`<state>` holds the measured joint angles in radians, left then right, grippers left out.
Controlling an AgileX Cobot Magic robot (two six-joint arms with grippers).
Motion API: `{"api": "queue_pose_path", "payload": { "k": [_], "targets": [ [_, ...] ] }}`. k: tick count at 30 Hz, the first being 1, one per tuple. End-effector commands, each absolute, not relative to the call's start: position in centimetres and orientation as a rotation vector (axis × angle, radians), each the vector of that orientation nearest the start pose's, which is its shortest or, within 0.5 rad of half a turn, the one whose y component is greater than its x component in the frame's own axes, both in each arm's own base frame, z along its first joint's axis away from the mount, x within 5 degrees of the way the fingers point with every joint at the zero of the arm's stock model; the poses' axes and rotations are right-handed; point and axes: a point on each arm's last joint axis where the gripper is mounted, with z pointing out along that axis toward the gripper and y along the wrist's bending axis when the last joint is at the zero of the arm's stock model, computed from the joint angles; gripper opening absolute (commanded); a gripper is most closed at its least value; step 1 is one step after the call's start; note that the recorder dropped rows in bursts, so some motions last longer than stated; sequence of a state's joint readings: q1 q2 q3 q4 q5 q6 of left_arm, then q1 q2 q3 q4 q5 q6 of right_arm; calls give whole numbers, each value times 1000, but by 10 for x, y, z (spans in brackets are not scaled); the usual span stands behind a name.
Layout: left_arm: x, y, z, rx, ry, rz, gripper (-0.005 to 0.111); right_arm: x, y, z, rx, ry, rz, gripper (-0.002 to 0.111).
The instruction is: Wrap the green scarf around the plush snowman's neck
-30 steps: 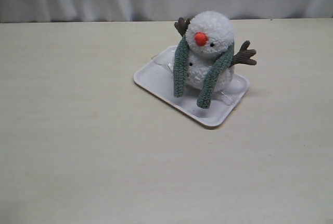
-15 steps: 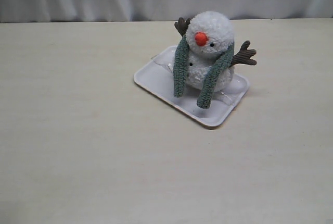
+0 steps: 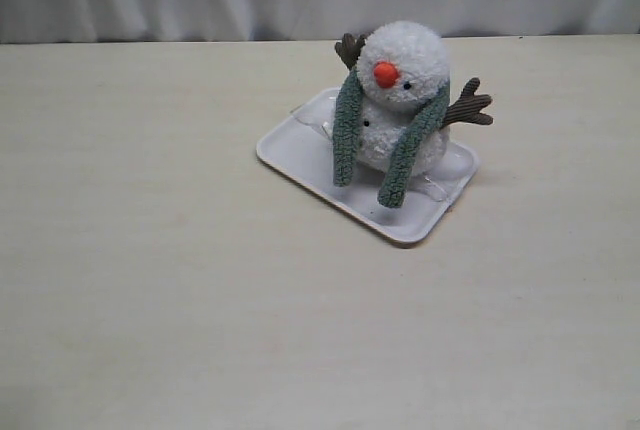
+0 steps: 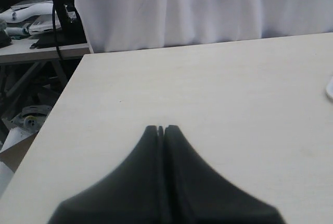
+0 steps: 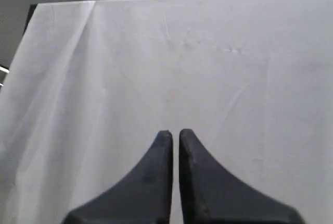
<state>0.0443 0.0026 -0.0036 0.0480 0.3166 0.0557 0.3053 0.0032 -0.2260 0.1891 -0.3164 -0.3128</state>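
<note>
**Plush snowman (image 3: 402, 60) upright on a white tray (image 3: 296, 145), long axis vertical, orange nose turned slightly left of the exterior camera.**
The ribbed green scarf (image 3: 346, 130) crosses the neck (image 3: 396, 108), and both ends hang down the front to the tray. The left hand (image 4: 161, 128), fingers pressed together, sits low over bare surface (image 4: 218, 88). The right hand (image 5: 175, 133), tips together, points at a white curtain (image 5: 218, 62). The snowman stands apart from both.

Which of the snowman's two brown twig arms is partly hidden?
The twig arm at the exterior view's left, peeking from behind the plush snowman's head; the other arm sticks out in full sight.
</note>
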Motion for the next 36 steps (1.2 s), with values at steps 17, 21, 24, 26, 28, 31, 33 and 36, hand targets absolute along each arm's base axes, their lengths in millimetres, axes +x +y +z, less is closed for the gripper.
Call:
{"api": "queue_pose_path", "payload": {
  "k": [17,21,24,26,28,31,33,36],
  "targets": [
    [54,4,185,32,1793,113,0,55,-6,192,106,1714,-71,4],
    [54,4,185,32,1793,113,0,53,-6,183,107,1821,-78,4],
    [54,4,185,32,1793,113,0,53,-7,182,86,1824,-97,4],
    [54,4,185,32,1793,113,0,53,-7,182,63,1825,-114,4],
    [54,4,185,32,1793,113,0,53,-6,182,20,1827,-119,4],
    [54,4,185,32,1793,113,0,53,-3,182,-52,1825,-99,4],
    [54,4,185,32,1793,113,0,54,-1,182,-80,1824,-71,4],
    [54,4,185,32,1793,113,0,54,0,182,-70,1824,-54,4]
  ]
}}
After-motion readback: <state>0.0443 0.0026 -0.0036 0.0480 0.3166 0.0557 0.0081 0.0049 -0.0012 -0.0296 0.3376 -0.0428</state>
